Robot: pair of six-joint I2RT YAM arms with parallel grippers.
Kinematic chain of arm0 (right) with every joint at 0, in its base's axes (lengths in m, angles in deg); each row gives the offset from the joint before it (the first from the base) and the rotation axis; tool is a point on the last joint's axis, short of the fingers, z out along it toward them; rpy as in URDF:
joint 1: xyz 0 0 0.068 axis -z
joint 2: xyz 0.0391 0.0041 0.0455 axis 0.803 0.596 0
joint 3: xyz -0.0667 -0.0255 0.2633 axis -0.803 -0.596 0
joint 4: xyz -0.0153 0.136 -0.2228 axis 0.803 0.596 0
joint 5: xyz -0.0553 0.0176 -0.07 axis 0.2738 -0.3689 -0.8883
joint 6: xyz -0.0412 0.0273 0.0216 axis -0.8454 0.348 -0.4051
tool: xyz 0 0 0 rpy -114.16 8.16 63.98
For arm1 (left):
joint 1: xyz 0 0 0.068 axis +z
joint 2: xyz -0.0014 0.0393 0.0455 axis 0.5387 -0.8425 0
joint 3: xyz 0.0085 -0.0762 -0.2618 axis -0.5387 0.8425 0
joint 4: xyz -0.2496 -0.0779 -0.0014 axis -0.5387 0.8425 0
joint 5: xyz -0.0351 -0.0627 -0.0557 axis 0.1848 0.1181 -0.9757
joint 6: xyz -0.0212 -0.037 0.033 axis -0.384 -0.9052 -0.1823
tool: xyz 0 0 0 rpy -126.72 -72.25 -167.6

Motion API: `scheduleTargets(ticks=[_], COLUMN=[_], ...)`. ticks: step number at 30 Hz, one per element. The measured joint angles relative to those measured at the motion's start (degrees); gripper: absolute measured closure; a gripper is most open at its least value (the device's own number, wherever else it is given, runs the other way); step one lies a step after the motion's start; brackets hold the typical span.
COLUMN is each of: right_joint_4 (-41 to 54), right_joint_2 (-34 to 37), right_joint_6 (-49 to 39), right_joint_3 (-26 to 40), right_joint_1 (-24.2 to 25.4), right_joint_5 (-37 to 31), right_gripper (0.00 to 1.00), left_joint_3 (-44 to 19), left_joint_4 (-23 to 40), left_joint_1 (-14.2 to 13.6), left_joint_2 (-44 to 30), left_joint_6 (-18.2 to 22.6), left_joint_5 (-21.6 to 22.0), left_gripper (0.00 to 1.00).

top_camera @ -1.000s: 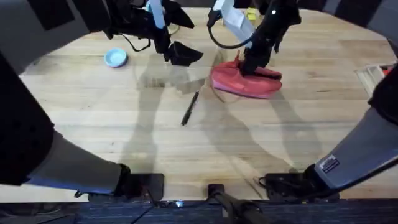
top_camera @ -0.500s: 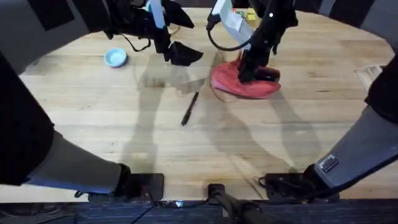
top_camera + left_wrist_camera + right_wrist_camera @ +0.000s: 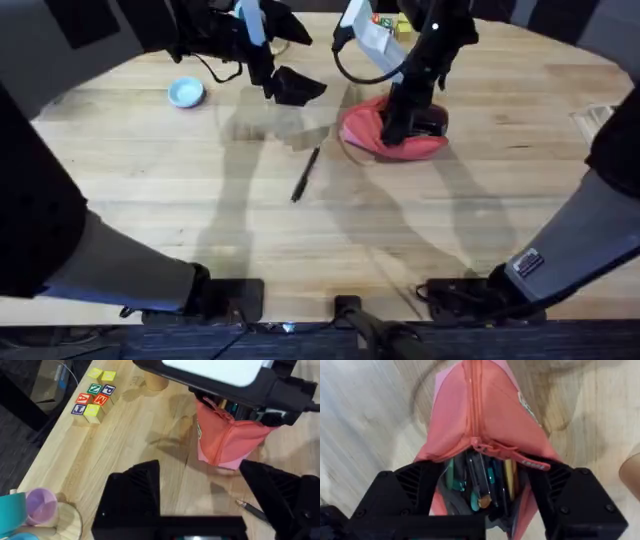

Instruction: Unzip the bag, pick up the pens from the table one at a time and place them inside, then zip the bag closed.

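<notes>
The salmon-pink bag [image 3: 372, 130] lies bunched on the table [image 3: 200, 200] at the far middle. My right gripper [image 3: 408, 118] stands over its right end, open at the bag's open mouth [image 3: 480, 415]. The zipper is partly open. The pink pull tab [image 3: 529, 463] hangs aside, and several pens [image 3: 481, 485] show in the dark lining. One slim black pen [image 3: 306, 173] lies on the wood, in front of and left of the bag. My left gripper [image 3: 293, 86] hovers open to the left of the bag [image 3: 225, 440], with nothing between its fingers [image 3: 132, 492].
A small blue bowl [image 3: 186, 93] sits at the far left. Letter blocks [image 3: 92, 399], a wooden cup [image 3: 155, 380] and a purple cup [image 3: 40, 507] stand along the far edge. The near half of the table is bare wood.
My right gripper has opened, and the bag looks shorter and more bunched. The left arm and the black pen have not moved.
</notes>
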Motion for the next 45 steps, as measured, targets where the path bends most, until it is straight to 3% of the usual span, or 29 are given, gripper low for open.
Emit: scheduleTargets(ticks=[10,22,29,40,45], right_joint_4=[0.75,1.68,1.87,1.04,1.04], right_joint_2=[-1.11,-15.29,-20.33,-25.20,-26.92], right_joint_6=[0.04,6.85,15.34,31.12,39.36], right_joint_3=[-0.03,-0.11,-0.11,-0.11,-0.11], right_joint_1=[0.00,0.00,0.00,0.14,2.05], right_joint_5=[0.07,0.11,0.02,-11.28,-13.70], right_gripper=[0.005,0.006,0.006,0.006,0.005], left_joint_3=[0.00,0.00,0.00,-0.04,-0.04], left_joint_4=[0.00,0.20,1.77,17.06,24.01], left_joint_1=[0.00,0.00,0.00,-0.27,-2.40], left_joint_2=[0.00,0.00,2.64,15.37,17.74], left_joint_6=[0.00,-0.06,-3.04,-4.61,-5.18], left_joint_5=[0.00,0.00,0.90,11.22,17.58], left_gripper=[0.007,0.007,0.007,0.007,0.007])
